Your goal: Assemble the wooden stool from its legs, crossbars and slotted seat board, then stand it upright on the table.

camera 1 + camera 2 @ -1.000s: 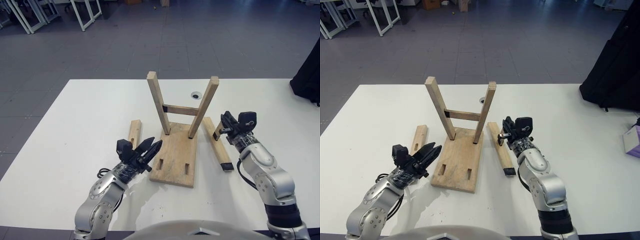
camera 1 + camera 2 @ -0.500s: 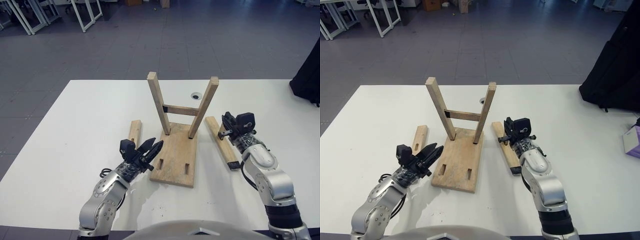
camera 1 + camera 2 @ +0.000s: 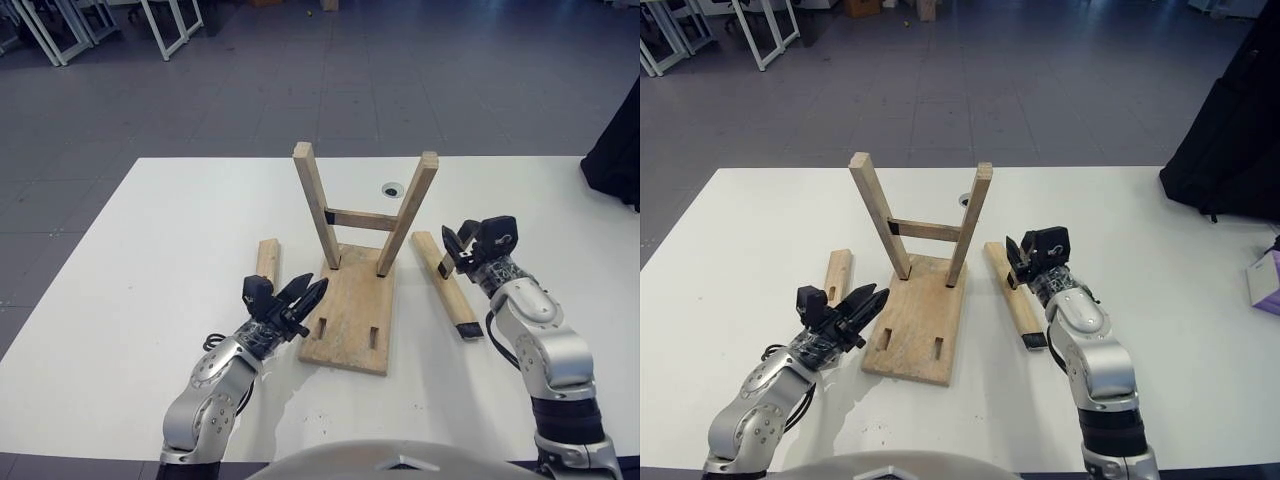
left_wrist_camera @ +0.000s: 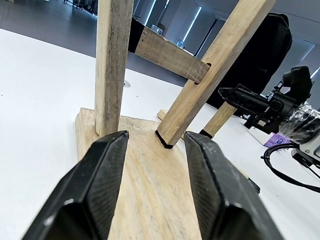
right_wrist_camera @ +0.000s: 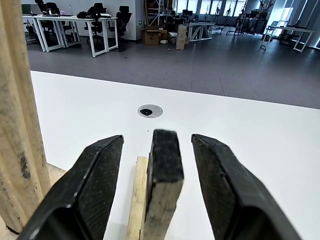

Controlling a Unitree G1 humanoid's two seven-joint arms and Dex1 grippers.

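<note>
The pale slotted wooden seat board (image 3: 352, 322) lies flat mid-tabletop, with two crossbar-joined wooden legs (image 3: 318, 205) standing in its far slots. The left claw (image 3: 305, 297) is partly open beside its left edge. The right claw (image 3: 450, 250), also partly open, straddles the upright stub (image 5: 162, 175) on the loose wooden leg (image 3: 450, 290) lying rightward.

Left arm (image 3: 205, 390) comes in from bottom left of the head view, elbow bent, forearm angled up and right toward frame centre. Left wrist (image 3: 250, 338) is roughly straight. Left gripper (image 3: 305, 298) sits low, left of centre, pointing up-right; its two black fingers (image 4: 100, 185) are spread with a clear gap between them. Right arm (image 3: 548, 365) rises from bottom right, forearm leaning up and left. Right wrist (image 3: 503, 282) is turned inward. Right gripper (image 3: 455, 250) is at mid-right, aimed left, fingers (image 5: 95, 185) partly open, tips level.
</note>
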